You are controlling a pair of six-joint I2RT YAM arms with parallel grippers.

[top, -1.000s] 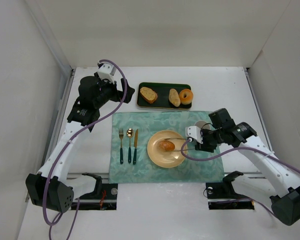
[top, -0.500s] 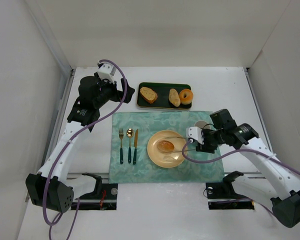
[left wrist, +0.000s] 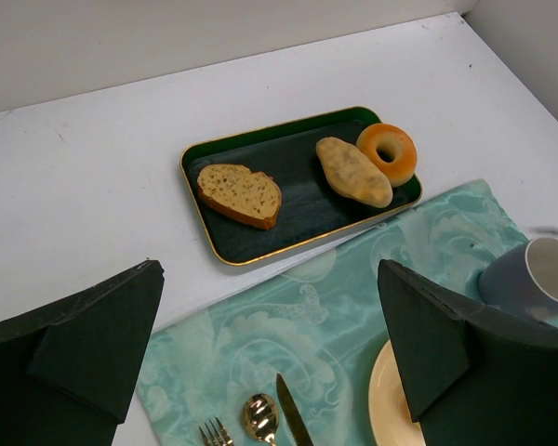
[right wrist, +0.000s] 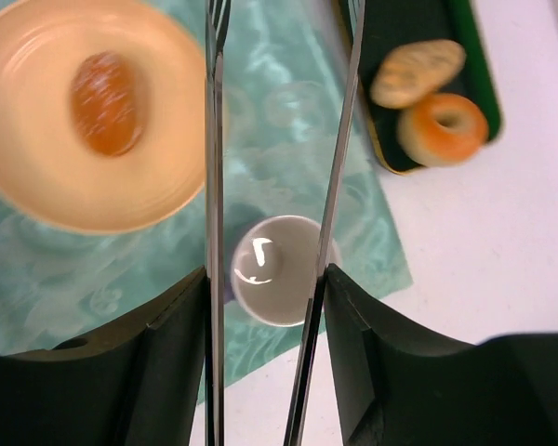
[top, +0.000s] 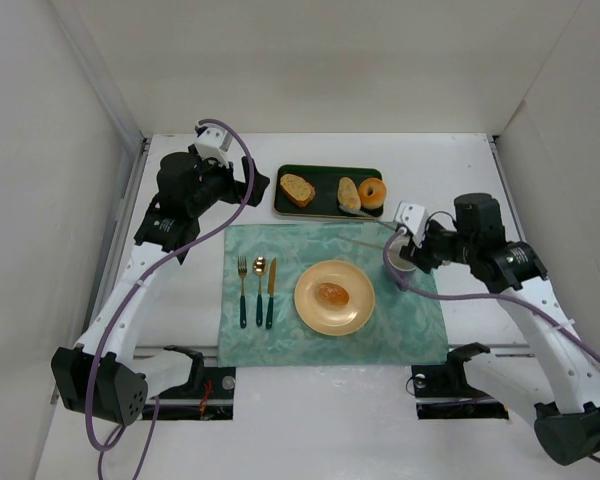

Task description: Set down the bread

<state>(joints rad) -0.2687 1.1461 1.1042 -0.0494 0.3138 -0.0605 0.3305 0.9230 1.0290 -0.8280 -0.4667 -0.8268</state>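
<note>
The bread (top: 331,293) is a small glossy orange-brown bun lying alone in the middle of the yellow plate (top: 306,305) on the teal placemat. In the right wrist view the bread (right wrist: 107,102) sits left of the metal tongs (right wrist: 214,139). My right gripper (top: 414,243) holds the tongs' handles, and their two arms stand apart with nothing between them. In that view the right gripper (right wrist: 265,279) hovers over the cup, right of the plate (right wrist: 37,200). My left gripper (left wrist: 270,353) is open and empty, up at the back left, away from the bread.
A dark green tray (top: 323,208) behind the mat holds a bread slice (top: 297,189), a pale oval roll (top: 349,195) and a donut (top: 372,192). A grey-blue cup (right wrist: 274,269) stands on the mat's right side. Fork, spoon and knife (top: 257,290) lie left of the plate.
The right arm has drawn back up and to the right from the plate. The bun stays on the plate, free of the tongs, whose tips now point toward the tray. The left arm is still.
</note>
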